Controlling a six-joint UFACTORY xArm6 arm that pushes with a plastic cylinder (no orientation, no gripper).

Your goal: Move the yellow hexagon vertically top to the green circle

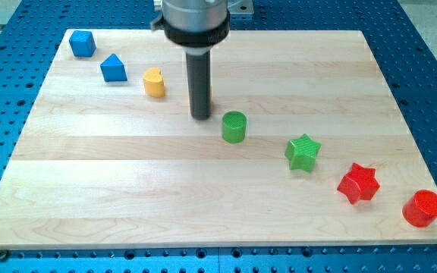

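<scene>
My tip [199,116] rests on the board just left of and slightly above the green circle [234,127], a short gap apart. A thin yellow-orange sliver [209,95] shows at the rod's right edge. It seems to be a yellow block almost wholly hidden behind the rod, and its shape cannot be made out. Another yellow block [153,82], rounded and notched on top like a heart, stands to the tip's upper left.
A blue cube [82,43] and a blue triangle [112,68] stand at the top left. A green star [303,152], a red star [357,183] and a red circle [422,208] trail toward the bottom right. The wooden board [127,189] ends at blue perforated table.
</scene>
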